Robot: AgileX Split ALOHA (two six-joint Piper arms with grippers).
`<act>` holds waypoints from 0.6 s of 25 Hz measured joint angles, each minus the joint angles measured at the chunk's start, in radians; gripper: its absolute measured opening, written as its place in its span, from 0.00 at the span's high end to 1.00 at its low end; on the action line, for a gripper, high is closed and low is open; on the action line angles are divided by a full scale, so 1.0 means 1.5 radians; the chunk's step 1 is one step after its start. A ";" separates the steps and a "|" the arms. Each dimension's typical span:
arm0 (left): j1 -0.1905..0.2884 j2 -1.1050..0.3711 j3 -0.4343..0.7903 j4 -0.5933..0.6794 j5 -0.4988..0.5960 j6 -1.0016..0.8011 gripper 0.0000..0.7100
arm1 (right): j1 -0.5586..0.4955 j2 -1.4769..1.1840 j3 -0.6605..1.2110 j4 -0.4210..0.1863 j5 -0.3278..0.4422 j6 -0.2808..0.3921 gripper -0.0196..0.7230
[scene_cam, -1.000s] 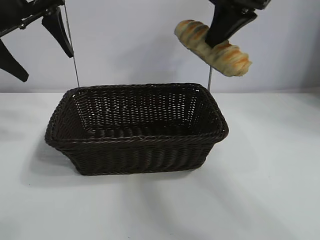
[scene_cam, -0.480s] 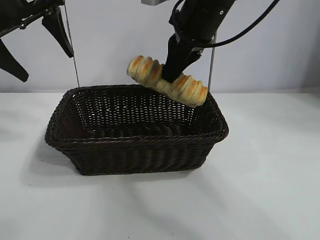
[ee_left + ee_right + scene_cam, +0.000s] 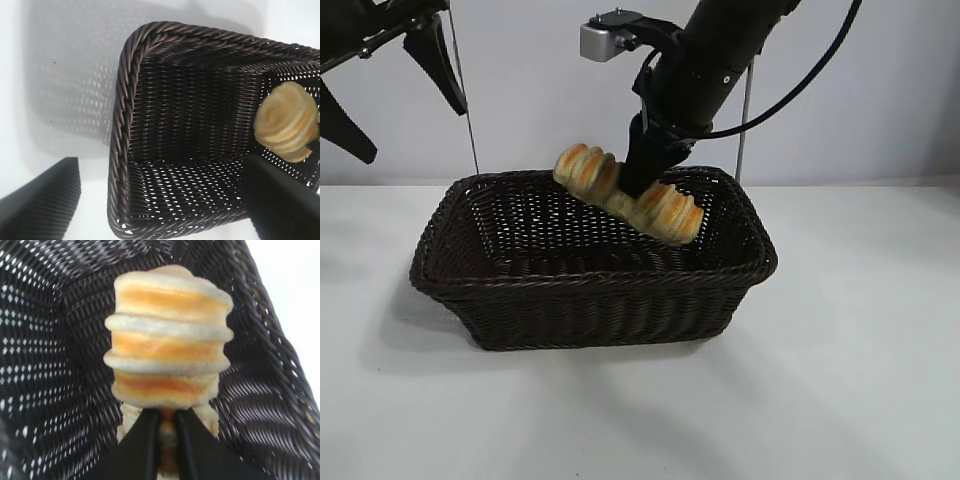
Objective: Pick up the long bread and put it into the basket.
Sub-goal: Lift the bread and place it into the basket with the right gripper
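Observation:
The long bread (image 3: pixel 625 193), a golden-tan ridged loaf with orange stripes, hangs tilted over the back right part of the dark brown wicker basket (image 3: pixel 590 282), its lower end about level with the rim. My right gripper (image 3: pixel 638 187) is shut on the loaf's middle from above. In the right wrist view the bread (image 3: pixel 170 350) sticks out past the gripper (image 3: pixel 167 422) with basket weave all around it. My left gripper (image 3: pixel 400 95) hangs open high at the far left, holding nothing. Its wrist view looks down into the basket (image 3: pixel 122 100) and catches the bread's end (image 3: pixel 287 122).
The basket stands on a white tabletop (image 3: pixel 840 380) before a pale wall. Two thin metal rods (image 3: pixel 465 110) rise behind the basket. A cable (image 3: pixel 810 70) loops off the right arm.
My right gripper has carried the bread down and to the left, from high at the upper right to just over the basket's back right part. The left arm has stayed still.

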 joint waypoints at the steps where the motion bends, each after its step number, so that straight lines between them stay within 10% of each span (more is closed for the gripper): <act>1: 0.000 0.000 0.000 0.000 0.000 0.000 0.12 | 0.000 0.004 0.000 0.000 -0.001 0.000 0.88; 15: 0.000 0.000 0.000 0.000 -0.008 0.000 0.12 | 0.000 0.013 0.000 -0.007 0.003 -0.002 0.81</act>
